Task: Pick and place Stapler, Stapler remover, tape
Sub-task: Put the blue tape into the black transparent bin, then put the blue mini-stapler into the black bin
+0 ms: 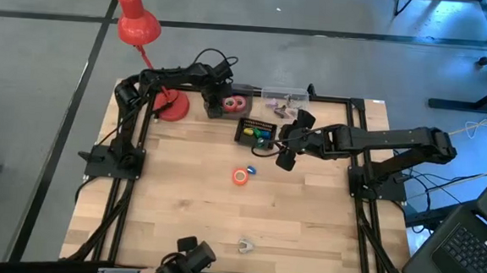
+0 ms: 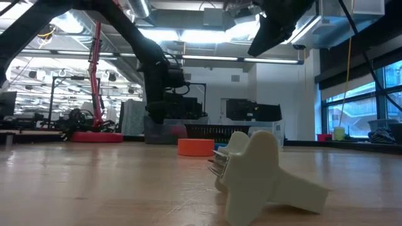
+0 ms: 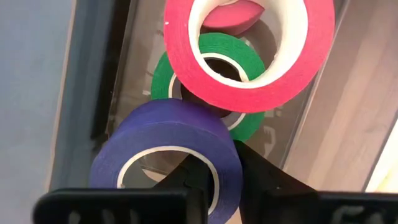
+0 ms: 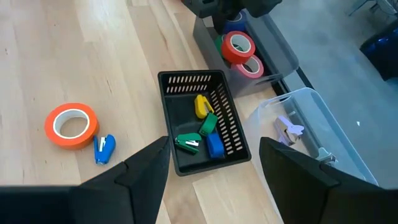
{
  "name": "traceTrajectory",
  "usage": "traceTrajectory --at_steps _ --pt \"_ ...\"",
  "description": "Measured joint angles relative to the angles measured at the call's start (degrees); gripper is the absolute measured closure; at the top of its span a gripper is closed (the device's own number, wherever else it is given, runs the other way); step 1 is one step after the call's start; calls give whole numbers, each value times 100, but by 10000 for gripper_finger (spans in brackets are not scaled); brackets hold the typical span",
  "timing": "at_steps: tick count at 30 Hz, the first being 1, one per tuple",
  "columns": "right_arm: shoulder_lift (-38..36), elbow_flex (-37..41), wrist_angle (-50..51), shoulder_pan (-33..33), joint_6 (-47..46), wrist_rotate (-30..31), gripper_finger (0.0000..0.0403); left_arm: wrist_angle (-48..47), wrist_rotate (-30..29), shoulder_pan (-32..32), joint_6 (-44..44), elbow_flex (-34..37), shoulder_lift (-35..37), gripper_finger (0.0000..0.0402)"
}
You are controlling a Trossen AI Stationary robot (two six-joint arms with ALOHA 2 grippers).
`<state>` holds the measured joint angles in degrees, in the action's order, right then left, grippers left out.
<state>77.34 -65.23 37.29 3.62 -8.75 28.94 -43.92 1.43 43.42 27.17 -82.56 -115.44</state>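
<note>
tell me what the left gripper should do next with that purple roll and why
Probably open and release: the left gripper is shut on the purple tape, which already sits over the clear bin beside the green tape and pink tape.

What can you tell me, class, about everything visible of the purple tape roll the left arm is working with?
The purple tape roll is a wide ring of matte purple tape wound on a pale, hollow core. The left gripper is shut on it: one dark finger sits inside the core, the other outside the wall. The roll hangs over a clear bin at the table's far edge, above a green tape roll and beside a red-pink tape roll. Whether it touches either roll cannot be told.
</note>
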Motion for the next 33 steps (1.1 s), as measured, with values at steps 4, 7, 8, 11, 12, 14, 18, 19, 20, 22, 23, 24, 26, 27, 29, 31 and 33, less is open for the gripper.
traceTrajectory --at_steps 4,7,8,11,12,14,18,19,20,22,23,24,26,27,29,31,33 --pt "0 0 -2 0 0 0 154 -7 -35 -3 -38 7 24 293" --pt "0 0 -4 0 2 0 154 -23 -134 -34 -140 13 79 231" --pt "2 0 -4 0 2 0 154 -91 -189 -43 -143 16 115 213" --pt "2 0 -11 0 4 0 154 -250 -379 -55 -215 24 358 176" --pt "2 0 -13 0 4 0 154 -285 -422 -57 -280 24 482 169" --pt "2 0 -13 0 7 0 154 -385 -394 -57 -439 24 791 161" --pt "2 0 11 0 4 0 154 -344 471 -75 -945 54 1618 160" --pt "2 0 31 0 3 0 154 -305 870 -99 -1070 101 1839 161" --pt "2 0 50 0 2 0 154 -227 1297 -150 -1194 180 2052 161" --pt "2 0 46 0 1 -1 154 29 2139 -316 -1321 386 2445 162" --pt "2 0 46 0 -4 0 154 175 2482 -428 -1383 523 2628 162" --pt "2 0 49 0 -33 0 154 303 2744 -567 -1424 668 2809 162" --pt "2 0 90 0 -169 -57 154 523 3071 -887 -1459 1000 3169 162" --pt "2 0 136 9 -251 -209 154 622 3093 -1091 -1460 1196 3345 162" --pt "17 1 224 65 -409 -556 154 1046 3060 -1526 -1476 1692 3720 162" --pt "77 2 220 182 -481 -781 154 1893 3051 -1972 -1670 2375 4163 162" --pt "179 2 206 343 -491 -860 154 3145 3015 -2417 -2001 3192 4625 162"
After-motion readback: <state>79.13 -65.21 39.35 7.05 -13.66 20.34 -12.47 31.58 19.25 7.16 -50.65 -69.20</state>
